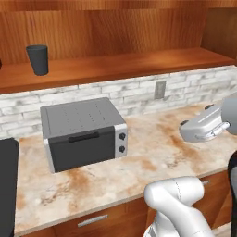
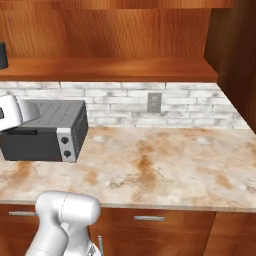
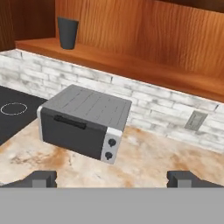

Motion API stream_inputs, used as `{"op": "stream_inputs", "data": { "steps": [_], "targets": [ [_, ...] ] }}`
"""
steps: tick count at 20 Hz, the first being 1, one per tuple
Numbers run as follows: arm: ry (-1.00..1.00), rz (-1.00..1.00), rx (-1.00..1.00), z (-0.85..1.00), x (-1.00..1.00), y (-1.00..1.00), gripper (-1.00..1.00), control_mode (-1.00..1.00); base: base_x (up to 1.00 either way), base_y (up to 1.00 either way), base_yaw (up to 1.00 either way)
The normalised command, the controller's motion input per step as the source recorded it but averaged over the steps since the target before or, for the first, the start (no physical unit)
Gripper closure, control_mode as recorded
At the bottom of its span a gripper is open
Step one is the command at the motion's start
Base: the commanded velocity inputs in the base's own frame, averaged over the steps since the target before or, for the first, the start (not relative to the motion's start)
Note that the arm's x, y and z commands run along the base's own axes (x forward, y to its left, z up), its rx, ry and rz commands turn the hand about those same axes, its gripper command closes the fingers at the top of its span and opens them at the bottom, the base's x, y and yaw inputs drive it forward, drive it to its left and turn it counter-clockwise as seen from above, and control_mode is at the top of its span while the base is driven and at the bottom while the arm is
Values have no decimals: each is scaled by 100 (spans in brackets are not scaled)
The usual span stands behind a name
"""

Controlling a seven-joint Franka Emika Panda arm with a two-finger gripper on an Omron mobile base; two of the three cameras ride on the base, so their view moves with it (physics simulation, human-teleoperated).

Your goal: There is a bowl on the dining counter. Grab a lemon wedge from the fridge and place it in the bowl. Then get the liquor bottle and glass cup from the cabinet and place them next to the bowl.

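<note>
The glass cup (image 1: 38, 59) (image 2: 2, 55) (image 3: 68, 33), a dark grey tapered tumbler, stands upright on the wooden shelf of the cabinet (image 1: 120, 65) (image 3: 131, 65), above the brick backsplash. My gripper (image 3: 113, 179) (image 1: 196, 115) hovers over the wall counter, well short of the cup and lower than it. Its jaws stand wide open with nothing between them. The fingertips (image 3: 41, 178) show far apart in the hand view. The bowl, lemon wedge, liquor bottle, fridge and dining counter are out of view.
A grey toaster oven (image 1: 83, 132) (image 2: 45, 130) (image 3: 85, 122) sits on the marble wall counter (image 1: 157, 157) below and right of the cup. A black cooktop (image 1: 7, 185) (image 3: 13, 109) lies to the left. A wall outlet (image 1: 159, 89) (image 2: 154, 102) is in the backsplash.
</note>
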Motion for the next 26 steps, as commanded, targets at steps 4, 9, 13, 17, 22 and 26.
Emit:
{"op": "stream_inputs", "data": {
  "steps": [4,9,13,17,22,26],
  "targets": [
    [8,0,-1,0,22,7,-100,-100,58,21,-4],
    [-4,50,0,0,58,15,-100,-100,0,0,0],
    [-23,74,-1,3,20,6,-100,-100,0,0,0],
    [-24,58,-14,18,8,40,-100,-100,0,0,0],
    [-25,36,-24,18,-8,58,-100,-100,0,0,0],
    [-35,31,-25,0,-49,33,-100,-100,0,0,0]
  ]
}}
